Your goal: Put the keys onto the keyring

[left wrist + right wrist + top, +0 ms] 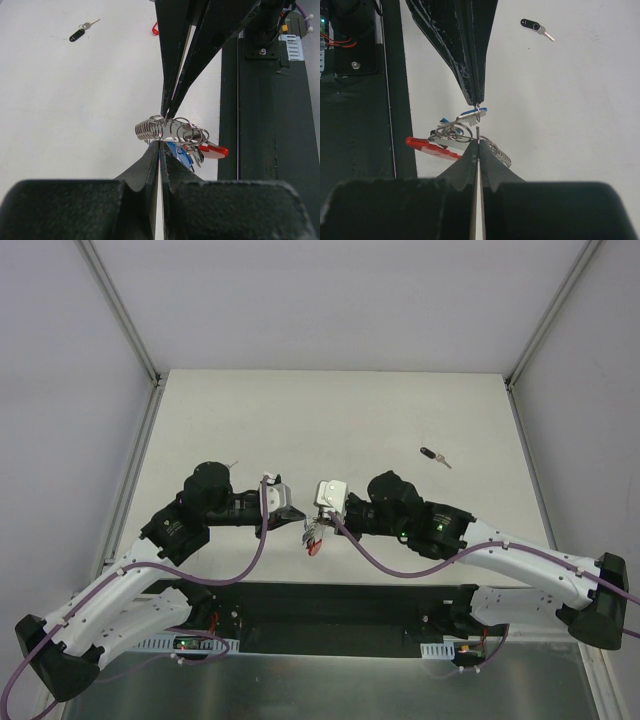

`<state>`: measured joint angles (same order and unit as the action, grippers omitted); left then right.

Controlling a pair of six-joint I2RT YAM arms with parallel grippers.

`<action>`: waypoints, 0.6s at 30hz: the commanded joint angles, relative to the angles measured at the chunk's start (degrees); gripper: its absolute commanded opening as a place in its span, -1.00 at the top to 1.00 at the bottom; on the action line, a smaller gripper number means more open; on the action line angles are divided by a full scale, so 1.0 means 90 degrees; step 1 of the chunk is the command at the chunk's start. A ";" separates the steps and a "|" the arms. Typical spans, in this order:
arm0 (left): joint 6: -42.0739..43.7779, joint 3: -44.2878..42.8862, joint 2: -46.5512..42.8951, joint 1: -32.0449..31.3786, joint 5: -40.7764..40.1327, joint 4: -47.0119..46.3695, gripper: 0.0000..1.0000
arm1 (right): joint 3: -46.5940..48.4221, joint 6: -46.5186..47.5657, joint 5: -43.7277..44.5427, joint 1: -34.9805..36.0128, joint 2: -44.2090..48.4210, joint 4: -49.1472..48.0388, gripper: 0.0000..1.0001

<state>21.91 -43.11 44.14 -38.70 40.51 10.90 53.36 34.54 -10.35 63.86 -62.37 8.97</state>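
Both grippers meet tip to tip above the table's near middle. My left gripper is shut on the small ring of the blue-headed key. My right gripper is shut on a thin wire ring of the keyring. The keyring is a hanging bundle of a silver coil, several silver rings and a red plastic piece. The blue key touches the bundle; whether it is threaded on cannot be told.
A black-headed key lies alone on the white table, far right of the grippers. The black base plate runs along the near edge under the bundle. A small curved red bit shows beside the right finger.
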 commanded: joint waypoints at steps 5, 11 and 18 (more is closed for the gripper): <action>0.0046 0.0083 -0.0061 -0.0075 0.0225 -0.0273 1.00 | 0.0409 -0.0049 -0.0110 0.0073 -0.0023 -0.0470 0.97; 0.0026 0.0074 -0.0022 -0.0085 0.0284 -0.0273 1.00 | 0.0418 -0.0039 0.0017 0.0092 -0.0023 -0.0460 0.97; 0.0007 0.0064 0.0037 -0.0105 0.0323 -0.0273 1.00 | 0.0428 -0.0049 0.0134 0.0112 -0.0004 -0.0460 0.97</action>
<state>21.89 -43.11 44.31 -39.05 40.73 10.85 53.89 34.54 -9.58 64.40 -62.78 8.71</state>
